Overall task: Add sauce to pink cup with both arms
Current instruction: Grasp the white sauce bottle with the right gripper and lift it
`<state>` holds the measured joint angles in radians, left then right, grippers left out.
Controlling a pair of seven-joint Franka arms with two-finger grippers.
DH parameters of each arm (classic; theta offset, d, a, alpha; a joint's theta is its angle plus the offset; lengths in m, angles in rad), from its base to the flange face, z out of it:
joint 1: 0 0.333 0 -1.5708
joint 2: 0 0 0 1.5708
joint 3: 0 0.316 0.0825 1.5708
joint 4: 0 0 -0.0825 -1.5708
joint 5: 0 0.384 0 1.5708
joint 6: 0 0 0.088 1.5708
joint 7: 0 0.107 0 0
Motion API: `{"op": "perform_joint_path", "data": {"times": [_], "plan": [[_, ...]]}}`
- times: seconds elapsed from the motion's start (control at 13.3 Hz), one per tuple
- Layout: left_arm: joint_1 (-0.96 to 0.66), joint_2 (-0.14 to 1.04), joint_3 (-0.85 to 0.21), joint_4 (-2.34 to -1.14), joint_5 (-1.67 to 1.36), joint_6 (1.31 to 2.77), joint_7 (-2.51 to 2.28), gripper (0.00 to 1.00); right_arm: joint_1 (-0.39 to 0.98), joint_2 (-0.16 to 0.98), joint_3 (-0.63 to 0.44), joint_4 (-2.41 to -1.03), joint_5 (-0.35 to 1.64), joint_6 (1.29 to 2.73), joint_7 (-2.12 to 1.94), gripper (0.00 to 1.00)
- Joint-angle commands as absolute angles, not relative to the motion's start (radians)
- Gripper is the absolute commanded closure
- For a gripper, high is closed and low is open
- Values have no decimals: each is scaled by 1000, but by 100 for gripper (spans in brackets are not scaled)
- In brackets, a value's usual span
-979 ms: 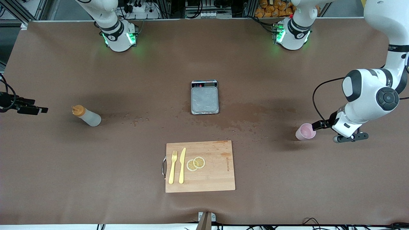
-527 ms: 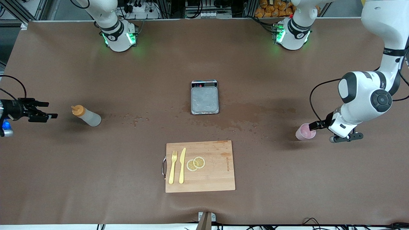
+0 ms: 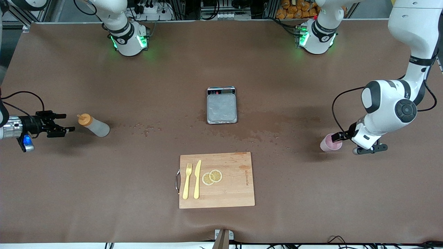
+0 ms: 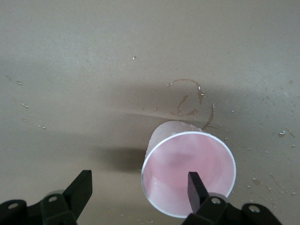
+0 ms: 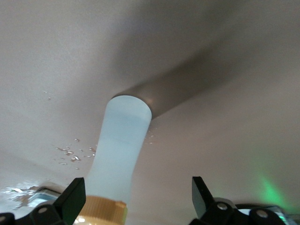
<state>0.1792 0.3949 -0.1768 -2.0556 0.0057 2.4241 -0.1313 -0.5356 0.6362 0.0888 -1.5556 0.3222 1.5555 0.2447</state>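
The sauce bottle point(image 3: 93, 126), whitish with an orange cap point(image 3: 84, 119), stands toward the right arm's end of the table. My right gripper point(image 3: 67, 122) is open just short of the cap. In the right wrist view the bottle point(image 5: 121, 140) and its cap point(image 5: 105, 211) show between the spread fingers, nearer one finger, untouched. The pink cup point(image 3: 327, 144) stands upright toward the left arm's end. My left gripper point(image 3: 336, 138) is open at the cup's rim. The left wrist view has one finger point(image 4: 197, 185) over the cup's mouth point(image 4: 187, 159) and the other finger point(image 4: 79, 187) outside beside it.
A steel scale point(image 3: 222, 105) sits mid-table. Nearer the front camera lies a wooden cutting board point(image 3: 235, 193) with a fork point(image 3: 187, 181), a knife point(image 3: 197, 179) and lemon slices point(image 3: 212, 176). Wet spots point(image 3: 256, 133) mark the brown cloth between scale and cup.
My right gripper has come in from the table's end toward the bottle's cap. My left gripper has come down toward the cup, so one finger now overlaps its rim.
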Motion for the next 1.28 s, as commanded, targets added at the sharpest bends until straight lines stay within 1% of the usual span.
{"op": "perform_joint_path", "data": {"times": [0.0,0.23,0.3,0.38,0.6,0.83,1.05,1.21], "plan": [[183,406,-181,-2063,-9,2457,-138,37,-577,692,106,-1514,391,1537,256,0],[184,422,-183,-2063,-11,2457,-138,80,-604,738,106,-1514,410,1546,247,0],[184,423,-181,-2063,-11,2457,-138,98,-606,752,106,-1513,407,1548,244,0],[186,423,-181,-2063,-11,2457,-138,100,-609,755,106,-1513,407,1546,244,0],[184,423,-183,-2060,-12,2457,-138,100,-642,759,104,-1508,411,1546,244,0],[184,420,-183,-2056,-12,2457,-138,100,-663,798,106,-1512,494,1536,253,0],[183,396,-187,-2046,-12,2450,-135,100,-673,808,107,-1508,590,1496,439,0],[173,370,-190,-2020,-12,2432,-135,100,-660,810,107,-1511,594,1488,501,0]]}}
